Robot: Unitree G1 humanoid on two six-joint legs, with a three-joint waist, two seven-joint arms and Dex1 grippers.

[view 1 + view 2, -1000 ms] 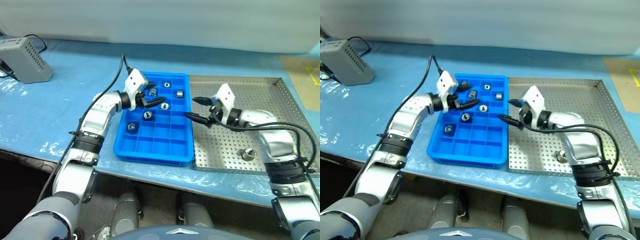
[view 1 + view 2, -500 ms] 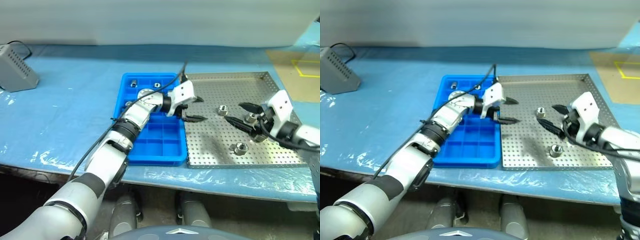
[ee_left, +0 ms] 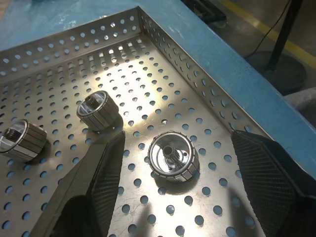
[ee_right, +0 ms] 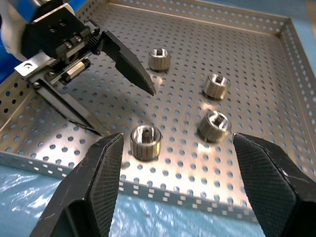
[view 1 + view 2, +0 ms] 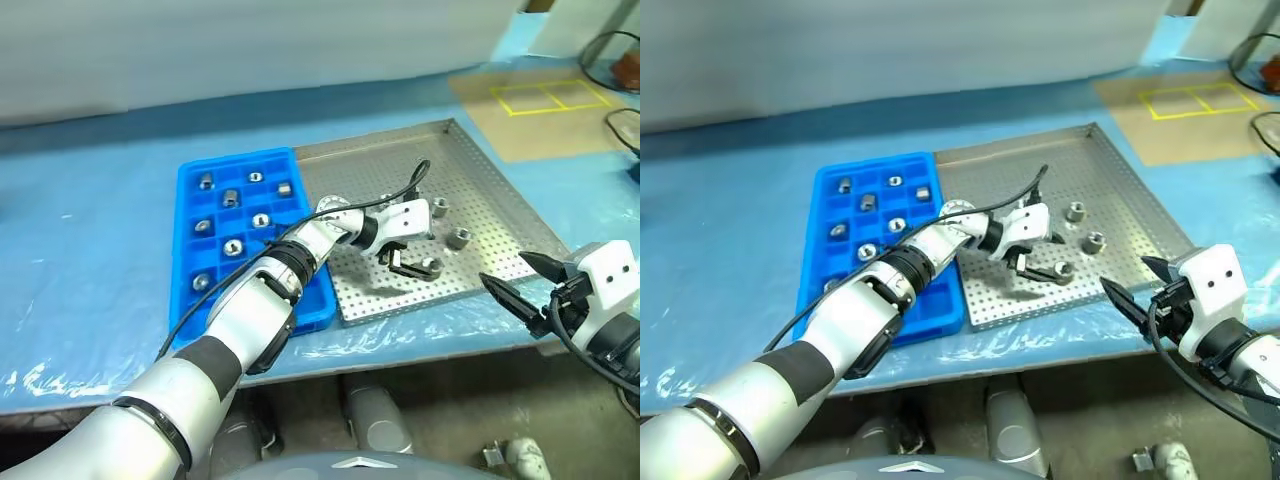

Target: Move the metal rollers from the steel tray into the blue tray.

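Over the steel tray (image 5: pixel 500 215), my left pincer (image 5: pixel 408 258) stood spread short of one metal roller (image 5: pixel 432 267), needing to reach it before closing.

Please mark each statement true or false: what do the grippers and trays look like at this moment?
1. The left gripper is open above the steel tray. True.
2. The left gripper is holding a metal roller. False: the roller lies on the tray floor beyond the open fingers, not gripped.
3. The blue tray is empty. False: several rollers lie in its compartments.
4. The right gripper is open and holds nothing. True.
5. The blue tray lies at the robot's right of the steel tray. False: it lies at its left.
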